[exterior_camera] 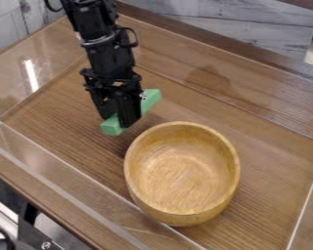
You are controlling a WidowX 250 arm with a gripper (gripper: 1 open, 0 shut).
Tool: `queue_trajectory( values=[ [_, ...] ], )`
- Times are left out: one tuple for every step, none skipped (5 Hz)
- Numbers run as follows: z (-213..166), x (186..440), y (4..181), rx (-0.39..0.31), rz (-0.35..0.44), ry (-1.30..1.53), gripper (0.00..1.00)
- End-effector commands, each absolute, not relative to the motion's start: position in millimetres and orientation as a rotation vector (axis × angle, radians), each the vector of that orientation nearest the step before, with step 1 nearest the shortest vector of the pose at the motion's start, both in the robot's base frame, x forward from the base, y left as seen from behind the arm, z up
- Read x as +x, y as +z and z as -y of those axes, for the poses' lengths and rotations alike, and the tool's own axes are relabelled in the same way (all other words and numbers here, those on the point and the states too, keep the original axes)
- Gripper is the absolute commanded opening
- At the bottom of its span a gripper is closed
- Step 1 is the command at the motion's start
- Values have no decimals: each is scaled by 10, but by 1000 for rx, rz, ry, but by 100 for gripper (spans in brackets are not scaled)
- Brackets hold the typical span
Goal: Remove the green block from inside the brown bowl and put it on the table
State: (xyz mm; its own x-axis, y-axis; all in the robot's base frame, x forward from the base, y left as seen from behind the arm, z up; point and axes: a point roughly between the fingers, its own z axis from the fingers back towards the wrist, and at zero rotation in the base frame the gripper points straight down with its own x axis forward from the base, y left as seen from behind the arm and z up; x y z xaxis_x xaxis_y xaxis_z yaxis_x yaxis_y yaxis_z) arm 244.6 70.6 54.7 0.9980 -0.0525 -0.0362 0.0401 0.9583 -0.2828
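Tabletop (238, 93) bears gripper (120, 121) clamping green block (149, 98), seemingly diagonal.

From my feed the light is bright and even, with pale glare streaks on the clear wall (35, 73) left of the brown bowl (183, 172). The bowl's hollow shades softly on its left. The picture is small and slightly soft.

Bare table (238, 93) lies open right of the arm; the brown bowl (183, 172) and acrylic walls (67, 200) crowd the front.
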Motion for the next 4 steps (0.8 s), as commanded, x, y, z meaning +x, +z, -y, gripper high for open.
queue_trajectory(
  values=[
    [-781,2549,665,-270,4,-39,0],
    [-789,2556,657,-273,-1,-36,0],
    [-796,2562,654,-277,-6,-34,0],
    [-803,2567,647,-281,-12,-32,0]
  ],
)
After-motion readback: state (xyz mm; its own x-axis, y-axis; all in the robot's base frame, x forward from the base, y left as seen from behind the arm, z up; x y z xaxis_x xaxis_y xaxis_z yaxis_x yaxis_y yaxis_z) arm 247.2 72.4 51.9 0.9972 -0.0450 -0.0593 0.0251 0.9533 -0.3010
